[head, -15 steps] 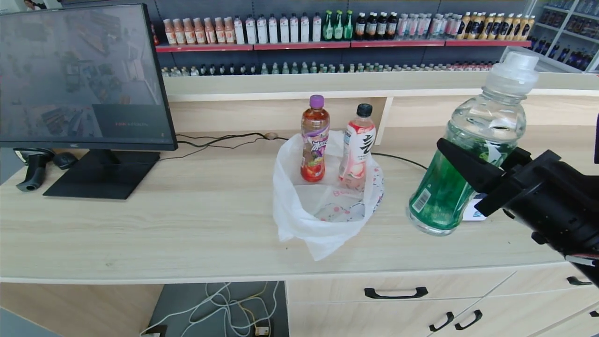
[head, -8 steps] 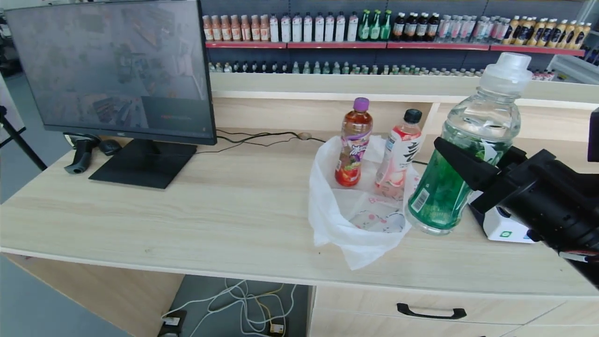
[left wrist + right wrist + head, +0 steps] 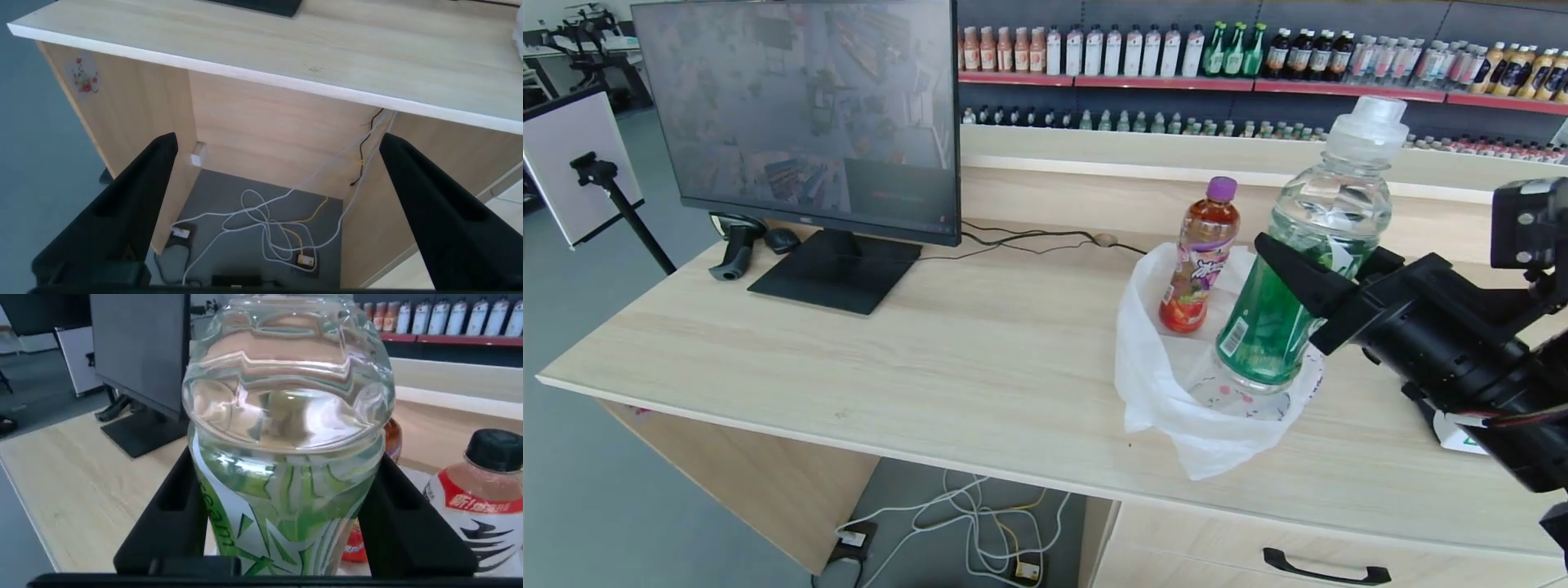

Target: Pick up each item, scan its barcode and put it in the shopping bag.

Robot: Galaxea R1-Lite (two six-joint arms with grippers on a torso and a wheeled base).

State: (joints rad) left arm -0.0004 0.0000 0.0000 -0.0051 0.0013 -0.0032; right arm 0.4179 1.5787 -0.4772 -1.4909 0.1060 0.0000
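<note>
Green bottle (image 3: 1278, 314) hides pink bottle (image 3: 480, 513).

Green bottle (image 3: 1262, 331) clamped in right claw (image 3: 1305, 260), at open shopping bag (image 3: 1168, 412)

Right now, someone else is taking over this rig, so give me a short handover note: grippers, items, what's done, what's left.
Left gripper: open, low, just in front of the edge of the counter.
Right gripper: shut on the green bottle, held over the opening of the shopping bag.
Done: purple-capped bottle stands in the bag, black-capped bottle beside it.
Left: lower the green bottle in and release; whether it was scanned can't be told.
</note>
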